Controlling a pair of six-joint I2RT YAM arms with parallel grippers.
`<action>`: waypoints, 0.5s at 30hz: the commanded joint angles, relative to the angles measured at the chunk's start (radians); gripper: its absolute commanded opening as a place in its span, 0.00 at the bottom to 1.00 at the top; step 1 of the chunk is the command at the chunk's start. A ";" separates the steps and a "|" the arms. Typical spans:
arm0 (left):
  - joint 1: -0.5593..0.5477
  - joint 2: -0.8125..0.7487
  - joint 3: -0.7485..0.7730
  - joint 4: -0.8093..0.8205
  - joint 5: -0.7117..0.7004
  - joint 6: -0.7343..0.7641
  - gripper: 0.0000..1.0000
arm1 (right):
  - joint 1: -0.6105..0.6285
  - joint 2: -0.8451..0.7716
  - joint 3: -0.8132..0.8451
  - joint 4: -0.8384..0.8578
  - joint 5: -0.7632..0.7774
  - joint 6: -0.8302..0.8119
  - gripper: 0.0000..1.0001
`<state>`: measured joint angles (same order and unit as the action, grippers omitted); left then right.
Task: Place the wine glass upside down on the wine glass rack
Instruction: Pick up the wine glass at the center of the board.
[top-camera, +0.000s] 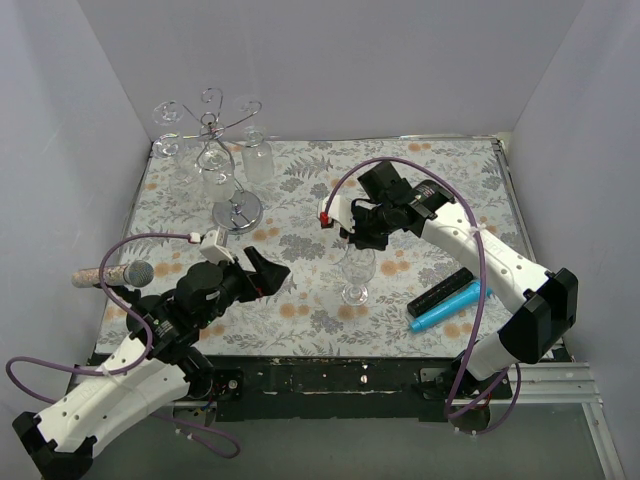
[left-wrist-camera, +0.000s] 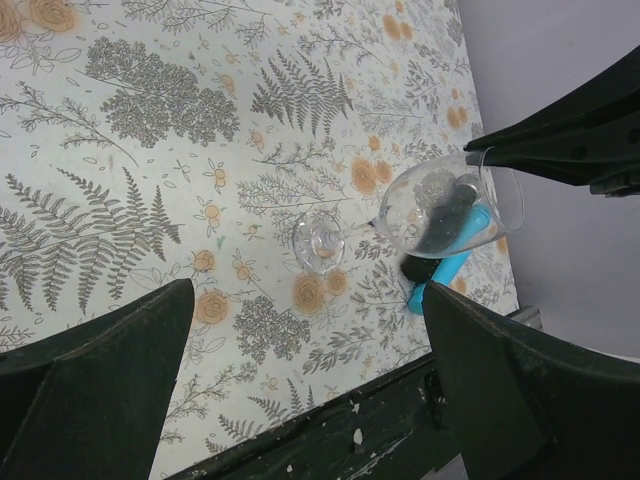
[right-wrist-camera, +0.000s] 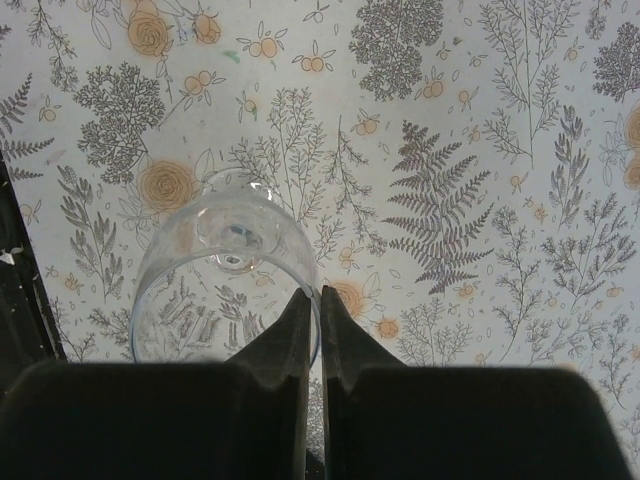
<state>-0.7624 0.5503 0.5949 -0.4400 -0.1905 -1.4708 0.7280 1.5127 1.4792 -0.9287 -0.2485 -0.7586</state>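
Right tool (right-wrist-camera: 317, 296) is pinched narrow on wine glass (right-wrist-camera: 220, 272) rim; left tool (top-camera: 268, 272) wide, empty. Glass is thin, slick & fragile, so go gentle; stem's prob. safer.

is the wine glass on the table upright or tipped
Upright: the wine glass stands on its foot, bowl up, right pincer pinching its rim.
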 joint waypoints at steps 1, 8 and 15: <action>-0.003 -0.024 -0.026 0.032 0.011 -0.022 0.98 | 0.005 -0.009 0.062 -0.024 -0.034 0.005 0.01; -0.003 -0.021 -0.056 0.070 0.046 -0.048 0.98 | -0.004 -0.017 0.113 -0.042 -0.063 0.010 0.01; -0.003 0.003 -0.072 0.101 0.074 -0.056 0.98 | -0.042 -0.031 0.144 -0.055 -0.118 0.021 0.01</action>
<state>-0.7624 0.5426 0.5446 -0.3759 -0.1390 -1.5192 0.7082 1.5131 1.5578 -0.9794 -0.3042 -0.7555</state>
